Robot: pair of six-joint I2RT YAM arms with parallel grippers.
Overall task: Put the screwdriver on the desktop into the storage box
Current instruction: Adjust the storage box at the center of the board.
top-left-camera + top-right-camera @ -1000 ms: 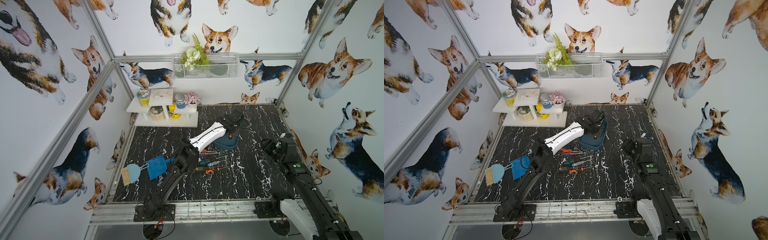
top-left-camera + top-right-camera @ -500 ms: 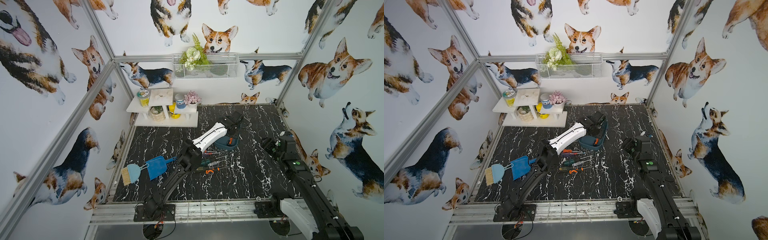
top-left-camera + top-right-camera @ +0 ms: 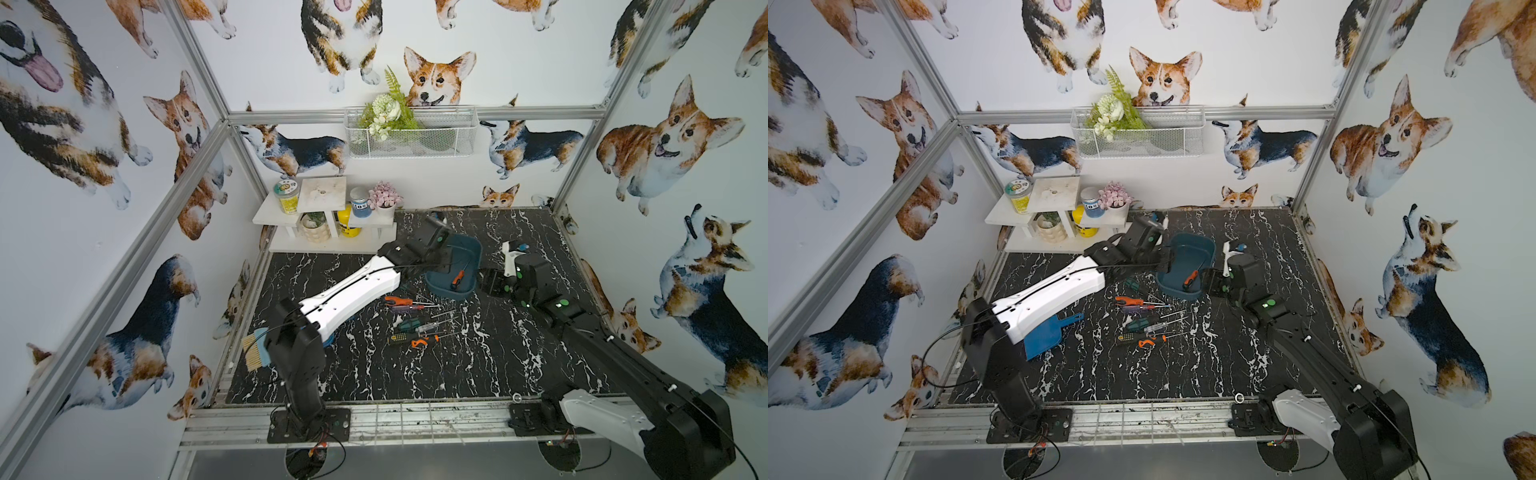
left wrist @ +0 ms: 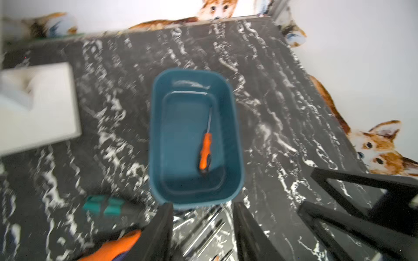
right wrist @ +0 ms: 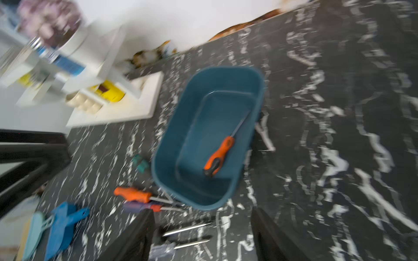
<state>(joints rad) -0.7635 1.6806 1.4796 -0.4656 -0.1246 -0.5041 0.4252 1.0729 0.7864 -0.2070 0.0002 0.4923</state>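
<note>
The left claw [image 4: 202,209] hangs just over the front end of the box [image 3: 449,293]. Its 2 fingers are spread apart with nothing between them (released and empty). The right claw [image 5: 201,217] is just beside the same box, on the side of the bench's right edge. It is also spread wide and holds nothing.

1 screwdriver [image 4: 205,151] with an orange handle lies inside the box, flat on the floor of it. It follows the long axis of the box, close to the wall on the right-edge side, handle toward the front edge of the bench [image 3: 365,374] and tip toward the back edge. Nothing else is in the box.

Several screwdrivers are not yet stored. They lie in a loose group on the bench just in front of the box, toward the front edge. A green screwdriver lies nearest to the box, and the orange-handled screwdriver [image 3: 397,300] and the purple screwdriver [image 3: 402,308] lie side by side a little further. Their long axes run about across the bench, handles toward the left edge and tips toward the right edge.

I judge that the next pick needs a move from the box toward the front edge and down. The handles lie on the left arm's side, so the left claw seems nearer to them (its fingers should close across a handle).
</note>
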